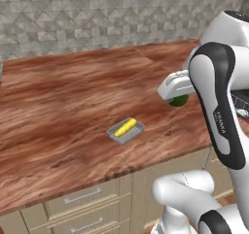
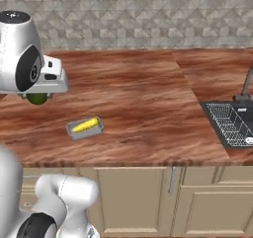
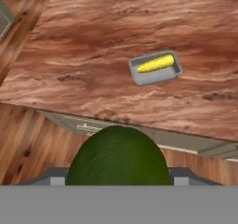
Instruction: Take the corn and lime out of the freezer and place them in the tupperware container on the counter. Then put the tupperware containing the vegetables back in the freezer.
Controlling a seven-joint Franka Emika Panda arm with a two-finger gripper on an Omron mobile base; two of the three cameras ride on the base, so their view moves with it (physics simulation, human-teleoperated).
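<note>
Green lime sits clamped in my gripper at frame bottom, carried high toward the tray at upper right, where corn already lies.

The white arm rises from its base, bends at a dark-jointed elbow and reaches out with the hand held well above the counter. The gripper points downward, closed on the lime, which bulges between the fingers and hangs near the counter's front edge.
</note>
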